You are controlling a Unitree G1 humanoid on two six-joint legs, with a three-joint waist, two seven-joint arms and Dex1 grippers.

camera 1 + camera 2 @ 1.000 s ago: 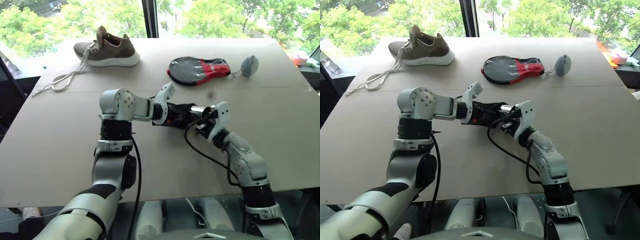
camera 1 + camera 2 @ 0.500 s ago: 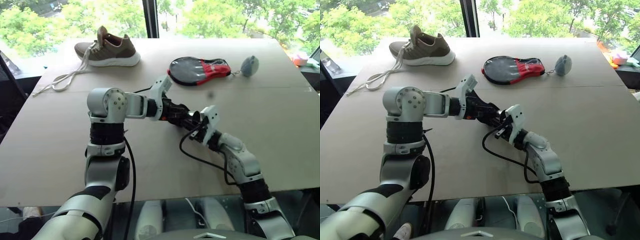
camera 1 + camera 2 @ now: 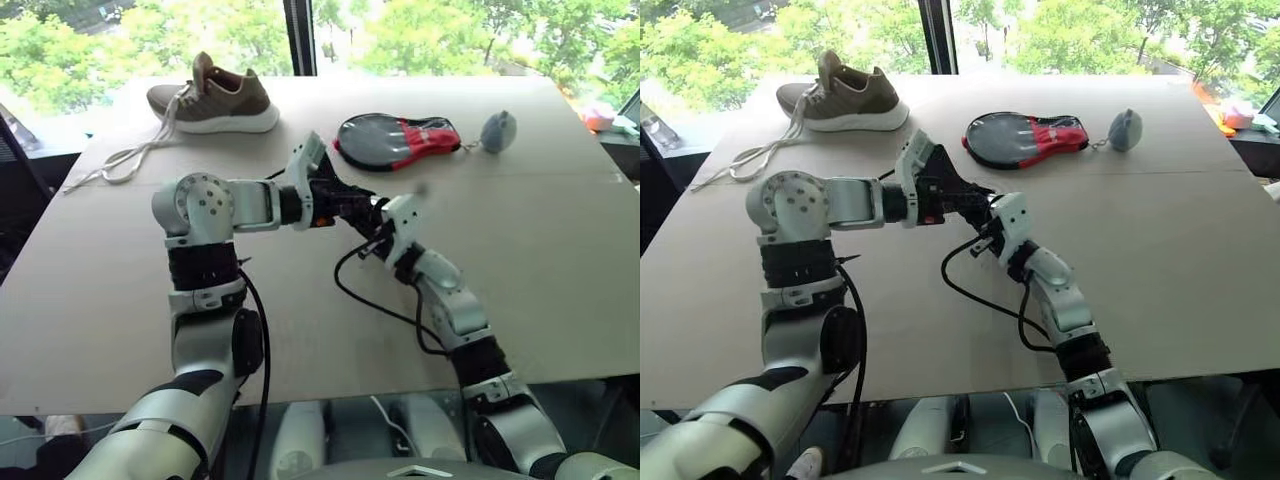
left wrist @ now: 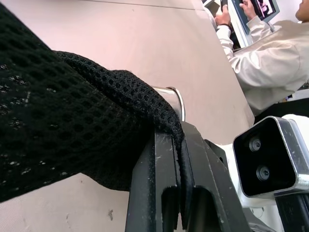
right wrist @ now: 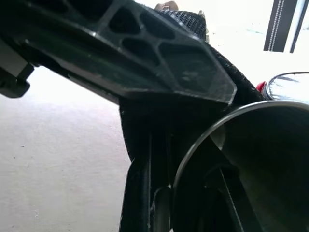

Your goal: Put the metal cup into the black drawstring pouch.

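The cup (image 3: 381, 208) sits mid-table between the two arms, part-way into the mouth of the black pouch (image 3: 345, 203), both lifted off the table (image 3: 560, 260). In the head views the left tool (image 3: 352, 205) is clamped on the pouch fabric and the right tool (image 3: 385, 230) is closed on the cup; the shoe (image 3: 215, 98), paddle case (image 3: 398, 138) and grey ball (image 3: 498, 130) lie well apart at the far side.

In the left wrist view the fingers (image 4: 159, 193) pinch one fold of mesh, and the cup's rim (image 4: 170, 94) peeks past the pouch edge. My guess is that the mesh could snag on the rim and fold shut.

The right wrist view shows the cup's rim (image 5: 231, 121) hard against the pouch (image 5: 193, 21). If the thin pinch slips, the pouch likely drops away.
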